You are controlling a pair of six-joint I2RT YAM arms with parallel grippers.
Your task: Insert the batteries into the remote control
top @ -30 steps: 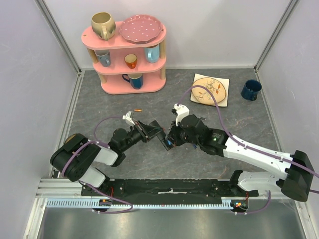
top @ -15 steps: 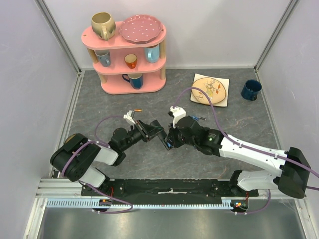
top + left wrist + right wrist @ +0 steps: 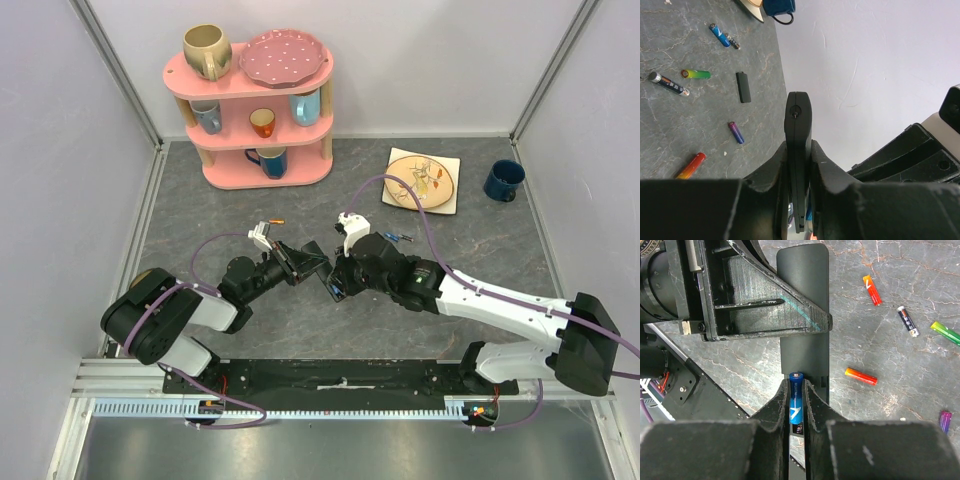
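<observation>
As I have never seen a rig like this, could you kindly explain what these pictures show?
This is a robot: a left arm and a right arm bolted to a table. The wide picture looks down from above; the other two come from a camera on each wrist. The left gripper is shut on the remote, a slim black bar seen edge-on. The right gripper is shut on a blue battery, held at the remote. More batteries lie loose on the table. At the back stand a pink shelf of cups, a plate and a blue mug.
</observation>
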